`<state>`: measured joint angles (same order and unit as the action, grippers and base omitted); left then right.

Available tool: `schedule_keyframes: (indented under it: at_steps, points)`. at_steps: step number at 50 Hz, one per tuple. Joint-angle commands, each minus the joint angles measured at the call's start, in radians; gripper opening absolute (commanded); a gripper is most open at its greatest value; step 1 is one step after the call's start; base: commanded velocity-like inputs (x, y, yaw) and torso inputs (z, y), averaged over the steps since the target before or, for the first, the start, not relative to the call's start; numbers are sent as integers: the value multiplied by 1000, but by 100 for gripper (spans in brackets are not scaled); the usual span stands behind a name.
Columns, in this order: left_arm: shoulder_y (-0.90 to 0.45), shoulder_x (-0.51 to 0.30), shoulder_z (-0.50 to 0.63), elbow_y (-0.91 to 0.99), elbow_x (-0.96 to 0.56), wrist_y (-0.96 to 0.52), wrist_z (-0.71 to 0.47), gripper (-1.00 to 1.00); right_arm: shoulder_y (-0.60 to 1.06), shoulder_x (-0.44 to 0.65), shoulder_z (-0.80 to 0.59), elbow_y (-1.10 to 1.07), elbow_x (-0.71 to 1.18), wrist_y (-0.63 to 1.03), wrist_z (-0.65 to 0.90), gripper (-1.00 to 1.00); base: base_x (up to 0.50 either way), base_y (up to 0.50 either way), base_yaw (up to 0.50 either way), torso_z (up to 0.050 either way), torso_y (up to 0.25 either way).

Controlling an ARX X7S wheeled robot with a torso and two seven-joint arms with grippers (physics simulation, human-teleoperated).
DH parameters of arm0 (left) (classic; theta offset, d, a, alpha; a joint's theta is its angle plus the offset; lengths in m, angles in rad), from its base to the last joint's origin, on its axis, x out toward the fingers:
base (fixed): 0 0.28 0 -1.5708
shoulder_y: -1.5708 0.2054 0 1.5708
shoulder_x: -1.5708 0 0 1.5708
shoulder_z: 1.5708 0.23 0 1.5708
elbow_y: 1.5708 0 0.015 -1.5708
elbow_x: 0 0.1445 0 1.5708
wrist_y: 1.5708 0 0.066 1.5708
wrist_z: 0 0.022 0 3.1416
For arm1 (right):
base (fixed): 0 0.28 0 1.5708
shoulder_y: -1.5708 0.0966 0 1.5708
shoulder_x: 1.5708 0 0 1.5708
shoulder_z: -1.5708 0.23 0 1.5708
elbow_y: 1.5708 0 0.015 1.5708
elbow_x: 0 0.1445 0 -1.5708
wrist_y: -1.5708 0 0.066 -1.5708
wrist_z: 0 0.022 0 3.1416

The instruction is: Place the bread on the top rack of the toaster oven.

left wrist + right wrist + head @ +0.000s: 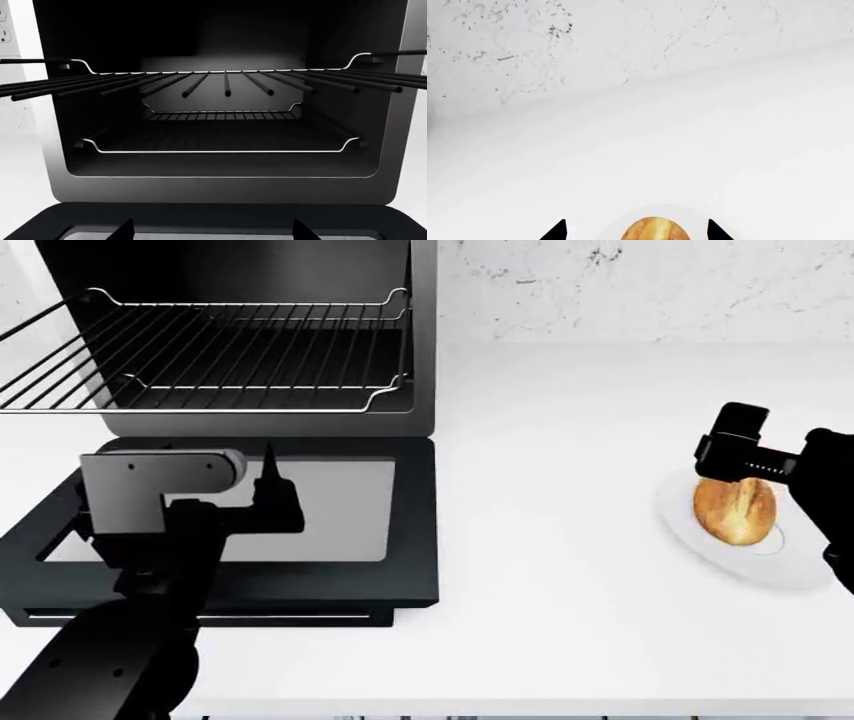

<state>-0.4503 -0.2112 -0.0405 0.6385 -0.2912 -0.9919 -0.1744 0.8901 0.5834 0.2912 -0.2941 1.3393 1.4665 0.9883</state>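
The small round golden-brown bun (734, 510) sits on a flat white plate (694, 540) on the white bench (561, 600), well apart from the boxy steel-grey toaster oven (422, 340), whose black-framed glass door (407, 530) lies dropped open. The right end effector (637, 231) is at the bun with its fingers apart, one dark tip on either side and neither visibly touching the crust, so the step in hand appears to be the grasp. To do it well, the fingers should descend evenly astride the bun's middle and close gently, lifting clear of the plate before crossing to the oven. The silver wire top rack (200, 355) is drawn forward over the door, giving an open landing area. The left end effector (267, 495) hovers over the door with fingers apart, holding nothing. From the head view the right arm covers the bun's far end; the right wrist view cuts the bun off at its edge, so finger depth cannot be judged.
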Motion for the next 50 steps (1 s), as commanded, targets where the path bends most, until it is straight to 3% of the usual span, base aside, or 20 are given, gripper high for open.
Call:
schedule_keyframes:
  at_steps: [1, 19, 50]
  points:
    - [6, 19, -23, -11, 11, 18, 19, 100, 43, 2, -44, 92, -47, -23, -55, 100, 0, 0, 0, 0, 0]
    - [-4, 9, -21, -11, -1, 9, 11, 100, 54, 2, -60, 215, -1, 8, 8, 100, 0, 0, 0, 0, 0]
    - [14, -2, -10, -36, -10, 43, 1, 100, 52, 35, -174, 332, -125, -128, -129, 100, 0, 0, 0, 0, 0]
